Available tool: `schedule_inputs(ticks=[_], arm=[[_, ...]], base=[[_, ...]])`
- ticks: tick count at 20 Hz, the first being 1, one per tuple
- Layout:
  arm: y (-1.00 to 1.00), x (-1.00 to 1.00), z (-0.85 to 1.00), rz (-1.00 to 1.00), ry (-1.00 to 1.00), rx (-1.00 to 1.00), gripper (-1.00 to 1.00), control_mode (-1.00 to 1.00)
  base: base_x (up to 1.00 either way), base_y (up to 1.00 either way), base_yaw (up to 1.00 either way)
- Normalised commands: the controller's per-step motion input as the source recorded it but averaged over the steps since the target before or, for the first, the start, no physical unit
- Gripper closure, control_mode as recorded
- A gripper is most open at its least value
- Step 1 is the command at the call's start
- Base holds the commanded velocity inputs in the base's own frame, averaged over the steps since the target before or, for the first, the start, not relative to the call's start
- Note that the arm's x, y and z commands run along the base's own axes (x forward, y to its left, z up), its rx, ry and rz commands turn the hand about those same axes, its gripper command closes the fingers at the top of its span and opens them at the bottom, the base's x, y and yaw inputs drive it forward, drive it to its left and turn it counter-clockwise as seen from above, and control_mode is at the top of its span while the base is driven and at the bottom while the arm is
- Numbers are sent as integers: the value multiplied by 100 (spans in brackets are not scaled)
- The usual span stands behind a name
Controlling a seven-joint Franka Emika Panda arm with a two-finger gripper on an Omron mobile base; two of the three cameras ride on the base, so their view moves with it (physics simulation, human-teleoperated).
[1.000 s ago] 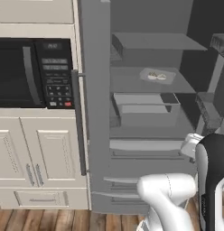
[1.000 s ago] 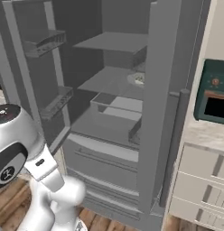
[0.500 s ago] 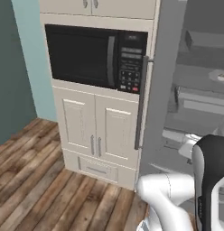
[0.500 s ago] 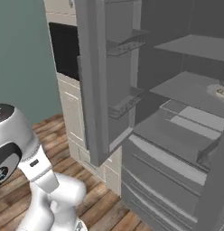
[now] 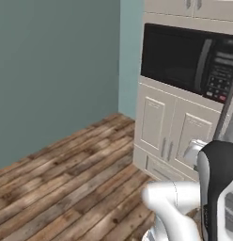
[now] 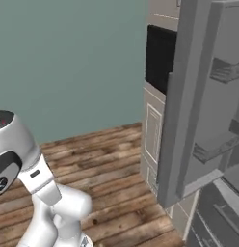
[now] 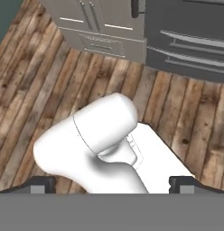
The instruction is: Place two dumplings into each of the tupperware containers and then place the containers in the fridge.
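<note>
The fridge (image 6: 198, 111) stands at the right of the right base view, its grey door swung open toward me with door shelves showing. Its dark lower drawers (image 7: 190, 40) lie at the top right of the hand view. My gripper (image 7: 112, 184) points down at the wooden floor, open, with its two dark fingertips (image 7: 41, 183) wide apart and nothing held between them. The dumplings and the tupperware containers are out of view.
A black built-in microwave (image 5: 184, 59) sits over cream cabinet doors (image 5: 170, 127) just left of the fridge. A teal wall (image 5: 57, 70) closes the left side. Wooden floor (image 5: 66, 179) stretches in front of the cabinets and the wall.
The whole picture has swung: the base has turned left, so the fridge's shelves slid off to the right and the teal wall and floor came in. The gripper stays open.
</note>
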Motion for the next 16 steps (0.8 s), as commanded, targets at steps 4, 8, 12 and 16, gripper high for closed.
schedule_inputs(ticks=[4,8,12,16], arm=[[0,0,0,0,0,0,-100,100],[0,0,0,0,0,0,-100,100],[0,0,0,0,0,0,-100,100],[0,0,0,0,0,0,-100,100]], base=[[18,37,65],[47,25,45],[80,19,16],[100,28,9]])
